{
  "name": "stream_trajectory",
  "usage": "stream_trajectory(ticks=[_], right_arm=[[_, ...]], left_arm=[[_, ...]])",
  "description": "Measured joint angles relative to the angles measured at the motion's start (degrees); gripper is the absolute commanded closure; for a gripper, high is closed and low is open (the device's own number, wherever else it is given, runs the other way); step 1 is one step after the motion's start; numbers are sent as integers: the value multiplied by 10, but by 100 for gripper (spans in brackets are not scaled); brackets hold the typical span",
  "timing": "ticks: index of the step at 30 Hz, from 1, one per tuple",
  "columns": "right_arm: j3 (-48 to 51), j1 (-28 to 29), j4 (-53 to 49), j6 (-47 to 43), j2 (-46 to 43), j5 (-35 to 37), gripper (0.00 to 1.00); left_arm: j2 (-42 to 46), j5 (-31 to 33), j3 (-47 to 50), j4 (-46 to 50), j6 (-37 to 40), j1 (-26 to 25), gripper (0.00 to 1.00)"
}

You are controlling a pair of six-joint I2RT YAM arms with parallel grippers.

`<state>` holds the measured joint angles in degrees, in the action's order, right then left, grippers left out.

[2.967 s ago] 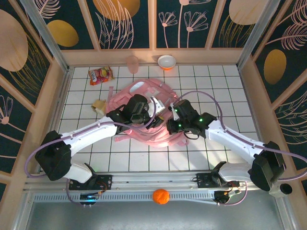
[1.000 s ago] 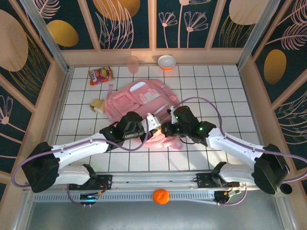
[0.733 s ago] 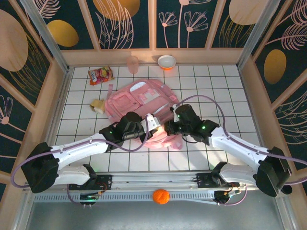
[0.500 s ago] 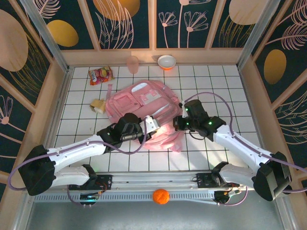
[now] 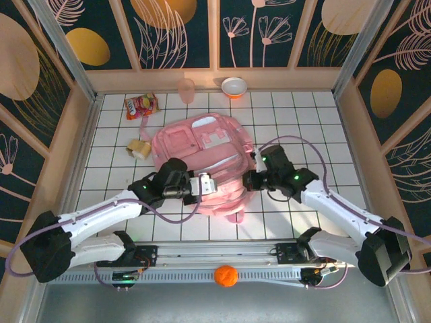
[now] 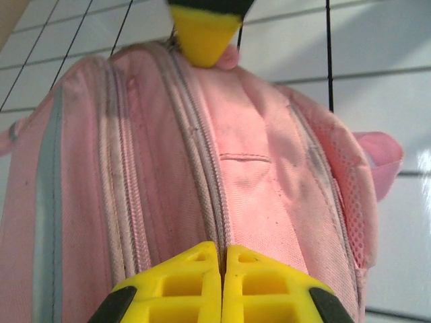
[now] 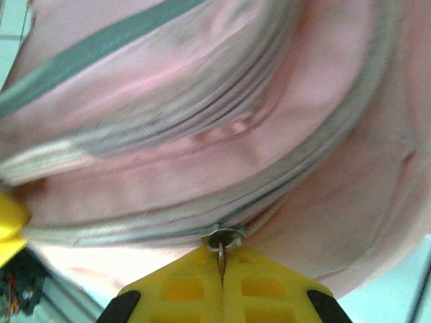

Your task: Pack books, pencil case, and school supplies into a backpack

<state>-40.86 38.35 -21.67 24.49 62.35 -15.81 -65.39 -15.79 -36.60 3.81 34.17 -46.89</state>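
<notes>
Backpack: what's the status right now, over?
Left gripper shut at the zip seam of the backpack. Right gripper shut on the zipper pull. Loose tan block beside the bag, unpacked.

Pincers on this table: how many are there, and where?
2. The left pincer pinches the near edge of the pink backpack; the right pincer grips a zipper pull on its right side.

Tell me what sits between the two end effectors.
The near end of the pink backpack fills the gap between the left end effector and the right end effector, in the top external view.
</notes>
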Motion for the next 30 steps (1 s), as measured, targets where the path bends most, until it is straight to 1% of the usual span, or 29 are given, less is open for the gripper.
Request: stream_trajectory(ticks=[1,3,6,7,9,11,15,17,19,23,24,25,29,30], right_arm=[[3,22,12,14,2,7,100],[4,56,32,35,9,19,100],[4,85,56,63,23,30,100],[4,90,61,69,26,32,100],[4,94,65,75,31,36,100],[2,94,64,76,35,38,100],[-9,94,58,74,45,38,100],[-11,94,56,74,46,39,100],[-12,94,53,72,47,39,100],[-12,93,47,69,49,43,100],[-13,93,47,69,49,42,100],[-13,93,47,69,49,43,100],[-13,91,39,63,49,43,100],[-13,91,38,60,48,43,100]], left_arm=[[7,2,6,6,4,9,96],[20,11,17,10,8,20,87],[24,14,17,18,5,26,61],[23,7,14,24,2,28,54],[17,-12,2,29,-9,29,49],[5,-19,-16,23,-19,18,45],[-31,2,-53,-11,-31,-35,35],[-54,14,-69,-20,-37,-47,30],[-87,32,-90,-23,-40,-53,28],[-134,67,-108,-23,-40,-56,27],[-141,78,-108,-22,-39,-56,28],[-146,84,-106,-23,-38,-56,33],[-151,111,-99,-23,-28,-56,63],[-155,117,-99,-23,-28,-56,72]])
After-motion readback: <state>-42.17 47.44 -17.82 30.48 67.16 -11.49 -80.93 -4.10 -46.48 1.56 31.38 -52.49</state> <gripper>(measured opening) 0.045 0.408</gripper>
